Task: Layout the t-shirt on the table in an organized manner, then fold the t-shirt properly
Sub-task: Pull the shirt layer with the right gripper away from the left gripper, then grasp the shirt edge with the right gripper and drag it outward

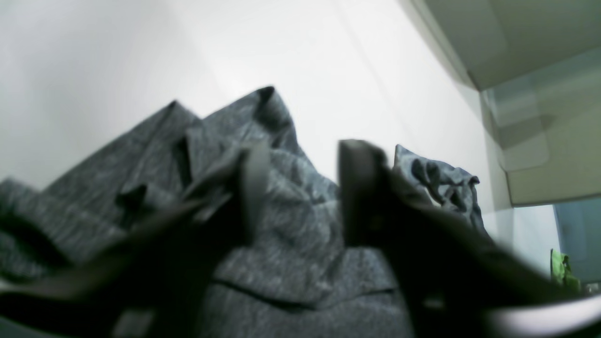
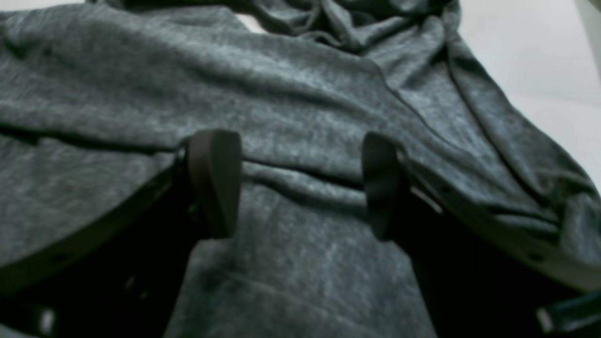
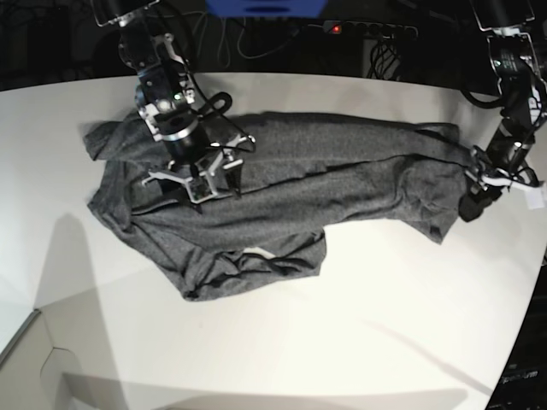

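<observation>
Left hand (image 1: 300,188) blurred in wrist view; grip on t-shirt (image 1: 291,234) unclear.

My heathered dark grey knit t-shirt (image 3: 291,179) lies spread across the middle of the large smooth white table (image 3: 359,325), stretched from the base view's left side to its right. My right gripper (image 3: 209,178) sits over the shirt's left part, above the cloth. My left gripper (image 3: 470,207) is at the shirt's far right edge, beside the table's curved rim. A bunched fold of the shirt lies toward the near side.
</observation>
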### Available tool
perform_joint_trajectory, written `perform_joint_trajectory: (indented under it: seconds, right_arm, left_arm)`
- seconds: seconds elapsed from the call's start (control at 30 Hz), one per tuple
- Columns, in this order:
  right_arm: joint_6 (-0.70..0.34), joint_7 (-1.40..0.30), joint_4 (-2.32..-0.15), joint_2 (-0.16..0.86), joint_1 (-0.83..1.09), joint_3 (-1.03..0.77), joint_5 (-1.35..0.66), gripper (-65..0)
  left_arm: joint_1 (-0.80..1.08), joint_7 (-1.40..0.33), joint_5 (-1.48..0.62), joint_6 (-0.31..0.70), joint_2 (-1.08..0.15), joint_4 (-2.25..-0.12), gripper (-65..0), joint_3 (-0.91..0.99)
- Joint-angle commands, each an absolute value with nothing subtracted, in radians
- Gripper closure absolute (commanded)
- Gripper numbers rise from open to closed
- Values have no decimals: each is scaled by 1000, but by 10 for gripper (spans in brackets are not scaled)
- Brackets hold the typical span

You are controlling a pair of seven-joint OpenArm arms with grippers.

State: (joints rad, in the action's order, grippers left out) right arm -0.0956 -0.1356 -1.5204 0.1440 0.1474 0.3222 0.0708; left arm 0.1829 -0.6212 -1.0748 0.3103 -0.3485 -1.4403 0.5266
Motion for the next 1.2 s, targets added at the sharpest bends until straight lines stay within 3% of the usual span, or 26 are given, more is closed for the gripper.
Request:
perform_joint_trajectory:
  seconds: [0.0, 0.07, 0.2, 0.47, 0.67, 1.1, 1.17]
  right_arm:
    - [-147, -110, -1541, 147, 134, 321, 68, -408]
    - [-206, -111, -1540, 143, 107, 321, 68, -406]
    - [-274, -139, -1520, 128, 28, 329, 64, -408]
    - [-435, -294, -1247, -50, -257, 340, 64, -409]
    - [-437, -297, -1032, -139, -381, 340, 64, -409]
    - [-435, -263, -742, -157, -498, 334, 62, -401]
    - [-435, -222, -736, -157, -498, 334, 62, -369]
  left_arm:
    - [174, -605, -1090, 325, -364, -1457, -355, 530]
    - [166, -607, -1090, 325, -364, -1460, -378, 529]
    - [154, -607, -1089, 325, -363, -1457, -364, 515]
    - [136, -598, -928, 325, -361, -1412, -362, 397]
    - [145, -604, -881, 325, -344, -1412, -363, 404]
    - [205, -598, -880, 325, -337, -1411, -364, 403]
    - [217, -596, -880, 325, -331, -1411, -364, 404]
